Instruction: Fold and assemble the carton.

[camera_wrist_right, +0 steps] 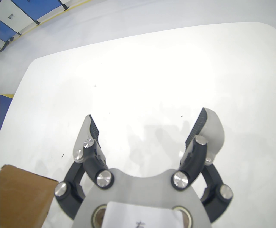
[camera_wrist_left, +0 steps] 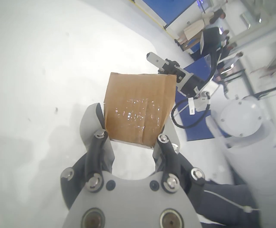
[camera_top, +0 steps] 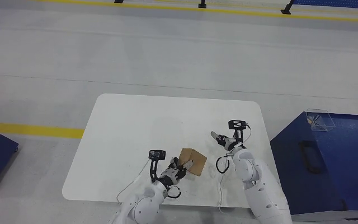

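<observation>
White table (camera_top: 140,129) with rounded corners, on grey floor (camera_top: 168,50). Just beside its right edge, blue cabinet (camera_top: 330,173), with clear box (camera_top: 320,120) at its far edge. Yellow floor stripe (camera_top: 39,130) off the table's left edge; a second stripe (camera_top: 168,7) well beyond the far edge.

The right gripper (camera_wrist_right: 148,114) was held above the white desk (camera_wrist_right: 151,64), its ribbed fingers (camera_wrist_right: 212,127) spread wide apart over the bare surface. A brown carton (camera_wrist_right: 23,190) was seen just beside the gripper's base, apart from the fingers. Grey floor (camera_wrist_right: 107,17) and blue panels (camera_wrist_right: 5,30) were seen beyond the desk's rounded edge.
</observation>
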